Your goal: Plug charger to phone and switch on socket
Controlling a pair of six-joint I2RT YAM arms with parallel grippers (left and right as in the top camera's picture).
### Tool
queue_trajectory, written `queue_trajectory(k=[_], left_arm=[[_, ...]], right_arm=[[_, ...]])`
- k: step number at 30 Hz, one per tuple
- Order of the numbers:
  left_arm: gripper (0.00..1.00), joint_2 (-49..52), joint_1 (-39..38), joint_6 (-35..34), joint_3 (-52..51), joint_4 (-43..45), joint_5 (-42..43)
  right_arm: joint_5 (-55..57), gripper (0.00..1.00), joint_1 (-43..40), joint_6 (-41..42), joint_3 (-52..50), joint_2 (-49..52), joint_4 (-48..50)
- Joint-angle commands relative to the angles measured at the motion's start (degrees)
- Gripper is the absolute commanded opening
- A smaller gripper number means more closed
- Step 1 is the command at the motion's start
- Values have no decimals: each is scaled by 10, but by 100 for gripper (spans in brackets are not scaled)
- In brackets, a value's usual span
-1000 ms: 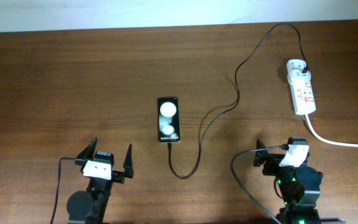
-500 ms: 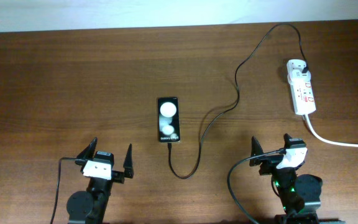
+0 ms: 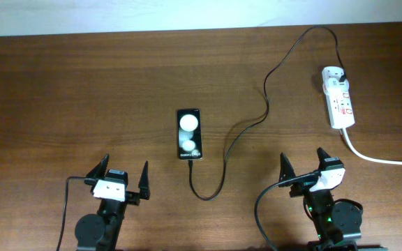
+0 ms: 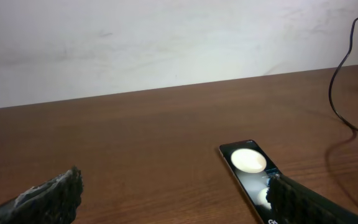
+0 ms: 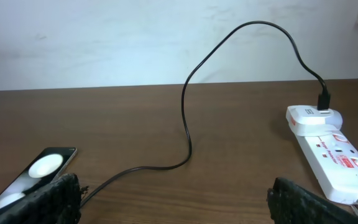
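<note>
The black phone (image 3: 190, 133) lies flat mid-table, its screen reflecting two white spots; it also shows in the left wrist view (image 4: 248, 167) and the right wrist view (image 5: 33, 174). The thin black charger cable (image 3: 267, 97) runs from a plug in the white socket strip (image 3: 339, 101) and loops to the phone's near short end, its tip (image 3: 189, 164) touching it. The socket also shows in the right wrist view (image 5: 328, 149). My left gripper (image 3: 123, 177) is open and empty, near the front edge left of the phone. My right gripper (image 3: 303, 166) is open and empty, in front of the socket.
A thick white cord (image 3: 382, 159) runs from the socket's near end off to the right edge. A pale wall (image 4: 166, 37) rises behind the table's far edge.
My right gripper has turned to face forward. The left arm, phone, cable and socket have not moved.
</note>
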Motion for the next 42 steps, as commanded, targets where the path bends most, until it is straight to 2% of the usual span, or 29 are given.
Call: queue_trajectory(k=[1,11,42], left_arm=[[99,-5,-1,11,-1,-5,-5],[99,-5,-1,11,-1,-4,-5],[99,-5,-1,11,-1,-5,-5]], right_arm=[[18,99,6,-2,-3,-13,-6],[16,99,6,-82,-3,-16,-6],[16,99,5,-83,-3,-15,-4]])
